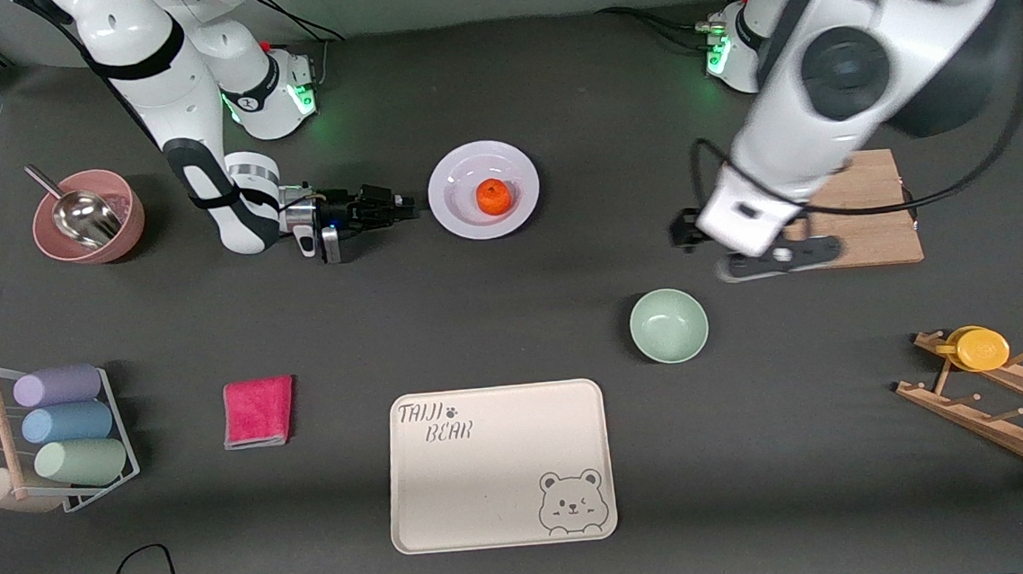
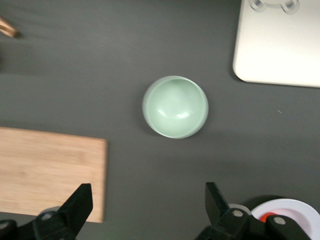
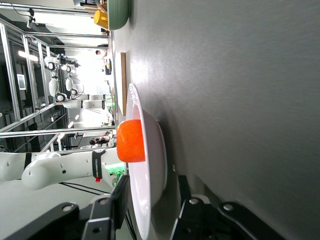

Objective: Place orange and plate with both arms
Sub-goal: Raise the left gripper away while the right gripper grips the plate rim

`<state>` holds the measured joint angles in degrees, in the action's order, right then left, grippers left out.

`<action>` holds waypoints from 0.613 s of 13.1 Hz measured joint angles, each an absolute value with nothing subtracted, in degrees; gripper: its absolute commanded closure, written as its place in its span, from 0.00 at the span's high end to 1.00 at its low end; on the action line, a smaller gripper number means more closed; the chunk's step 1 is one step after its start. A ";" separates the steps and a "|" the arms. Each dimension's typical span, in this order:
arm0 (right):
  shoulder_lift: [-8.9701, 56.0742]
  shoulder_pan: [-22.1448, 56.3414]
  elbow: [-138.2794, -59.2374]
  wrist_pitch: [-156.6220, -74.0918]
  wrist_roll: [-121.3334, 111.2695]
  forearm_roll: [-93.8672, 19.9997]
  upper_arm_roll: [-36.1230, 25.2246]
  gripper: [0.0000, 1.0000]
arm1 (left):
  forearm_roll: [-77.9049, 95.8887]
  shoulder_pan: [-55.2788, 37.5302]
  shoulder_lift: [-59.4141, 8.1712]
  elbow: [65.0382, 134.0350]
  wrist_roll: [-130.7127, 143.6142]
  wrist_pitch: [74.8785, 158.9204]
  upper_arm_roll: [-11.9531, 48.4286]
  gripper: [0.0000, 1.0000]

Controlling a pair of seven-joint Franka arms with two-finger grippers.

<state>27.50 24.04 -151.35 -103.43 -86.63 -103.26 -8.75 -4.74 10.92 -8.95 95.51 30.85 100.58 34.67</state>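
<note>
The pale lavender-white plate (image 1: 458, 169) lies flat on the table, toward the robots' side, with the small orange (image 1: 493, 196) at its centre. My right gripper (image 1: 409, 206) lies level at the plate's rim on the right arm's side. In the right wrist view its fingers (image 3: 120, 200) sit above and below the plate's rim (image 3: 150, 150), still part open, with the orange (image 3: 131, 141) just ahead. My left gripper (image 1: 692, 231) hangs open and empty over bare table between the plate and the wooden board; its fingers (image 2: 80, 200) stand wide apart. The plate's edge (image 2: 295, 210) shows beside one finger.
A mint-green bowl (image 1: 668, 325) (image 2: 175, 106) stands nearer the front camera than the left gripper. Wooden board (image 1: 866, 208) (image 2: 50, 170) beside it. Beige bear tray (image 1: 499, 463), pink cloth (image 1: 258, 412), pink bowl with scoop (image 1: 88, 217), cup rack (image 1: 54, 436), wooden rack with yellow cup (image 1: 979, 349).
</note>
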 measured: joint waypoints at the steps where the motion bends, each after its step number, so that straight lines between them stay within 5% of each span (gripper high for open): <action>1: 27.74 24.36 -151.20 -103.44 -86.69 -105.44 -7.41 0.45 | -4.48 13.52 -8.00 95.54 27.97 99.77 34.16 1.00; 3: 28.45 25.35 -150.58 -103.56 -86.76 -109.78 -4.08 0.45 | -3.37 11.31 -6.54 95.64 21.69 97.35 25.77 1.00; 5: 28.92 26.30 -149.87 -103.69 -86.83 -111.30 -2.94 0.45 | -0.61 2.63 -4.92 95.64 14.48 95.05 10.81 1.00; 8: 28.99 26.32 -149.73 -103.80 -87.26 -111.32 -2.94 0.03 | 0.30 -1.72 -2.13 95.69 9.80 91.63 1.37 1.00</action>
